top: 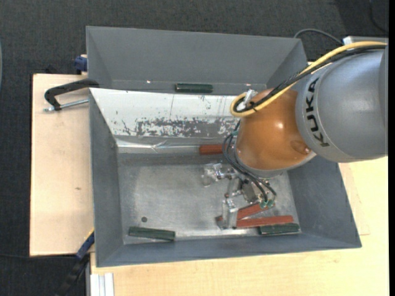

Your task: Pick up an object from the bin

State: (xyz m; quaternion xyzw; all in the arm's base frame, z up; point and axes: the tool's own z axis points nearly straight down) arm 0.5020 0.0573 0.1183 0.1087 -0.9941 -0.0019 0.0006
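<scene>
My gripper (223,195) hangs low over the bin's floor, right of the middle, and stands open. One metal fingertip (215,173) points toward the back and the other (228,216) sits near the front. Only bare floor shows between them. A tilted red bar (252,211) lies with its left end touching or just beside the front fingertip. A second red bar (274,220) lies flat just in front of it to the right. A dark green bar (279,229) rests along the front wall below both.
Another red bar (211,148) lies at the foot of the back wall. A dark green bar (151,233) lies at the front left, with a small dark speck (144,220) near it. The arm's orange cover hides the floor at the right.
</scene>
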